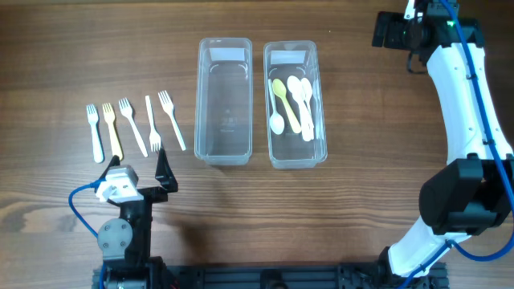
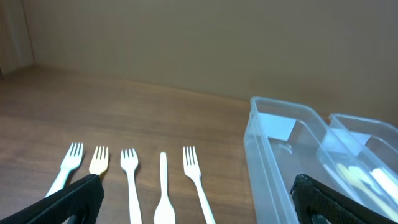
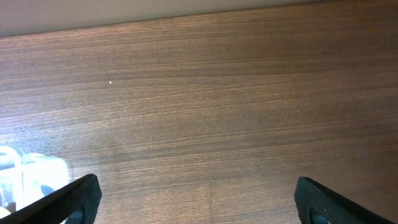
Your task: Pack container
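Several plastic forks (image 1: 132, 127) lie in a row on the table at the left, one of them yellow (image 1: 112, 128). They also show in the left wrist view (image 2: 129, 168). An empty clear container (image 1: 201, 96) stands in the middle. Beside it, a second clear container (image 1: 320, 96) holds several spoons (image 1: 293, 100). My left gripper (image 1: 138, 170) is open and empty, just in front of the forks' handles (image 2: 196, 205). My right gripper (image 1: 393, 32) is open and empty at the far right back, above bare table (image 3: 199, 202).
In the left wrist view the empty container (image 2: 273, 155) is at the right, and the spoon container (image 2: 367, 149) is beyond it. A corner of a container (image 3: 25, 174) shows at the left edge of the right wrist view.
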You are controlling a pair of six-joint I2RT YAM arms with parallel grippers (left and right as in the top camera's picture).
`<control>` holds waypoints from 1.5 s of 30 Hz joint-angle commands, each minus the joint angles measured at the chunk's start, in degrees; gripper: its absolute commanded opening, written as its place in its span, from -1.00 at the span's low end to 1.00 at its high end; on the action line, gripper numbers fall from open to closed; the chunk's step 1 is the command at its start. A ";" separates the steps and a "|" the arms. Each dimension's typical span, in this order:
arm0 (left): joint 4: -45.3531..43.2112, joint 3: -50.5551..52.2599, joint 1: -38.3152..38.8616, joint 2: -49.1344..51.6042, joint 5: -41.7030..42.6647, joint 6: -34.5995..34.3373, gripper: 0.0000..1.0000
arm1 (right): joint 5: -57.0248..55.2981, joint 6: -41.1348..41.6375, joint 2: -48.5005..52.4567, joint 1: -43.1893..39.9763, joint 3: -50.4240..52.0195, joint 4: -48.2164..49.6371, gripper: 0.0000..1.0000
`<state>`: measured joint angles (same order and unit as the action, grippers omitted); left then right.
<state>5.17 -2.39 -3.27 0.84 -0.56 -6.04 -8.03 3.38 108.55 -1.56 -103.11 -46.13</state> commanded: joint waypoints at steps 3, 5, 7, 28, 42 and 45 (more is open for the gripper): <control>-0.63 -6.45 0.37 3.15 -4.57 -1.95 0.99 | -1.18 -0.35 -0.02 0.09 0.44 0.07 0.99; 0.39 -11.91 0.17 7.96 -5.60 -1.92 0.99 | -1.18 -0.31 -0.02 0.09 0.44 0.09 1.00; 4.87 -21.64 -0.46 17.55 -5.55 -1.90 1.00 | -1.18 -0.33 -0.02 0.09 0.44 0.07 0.99; 49.13 -93.29 -0.70 102.95 7.41 -1.92 0.99 | -1.18 -0.33 -0.02 0.09 0.44 0.09 0.99; 50.29 -93.18 -0.70 115.12 7.52 -6.47 0.56 | -1.18 -0.35 -0.02 0.09 0.44 0.07 0.99; 50.80 -93.11 -0.70 117.96 7.58 -8.02 0.55 | -1.18 -0.37 -0.02 0.09 0.44 0.09 0.99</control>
<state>55.33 -94.80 -3.77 115.59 5.93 -11.11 -8.23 3.36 108.55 -1.56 -102.67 -46.24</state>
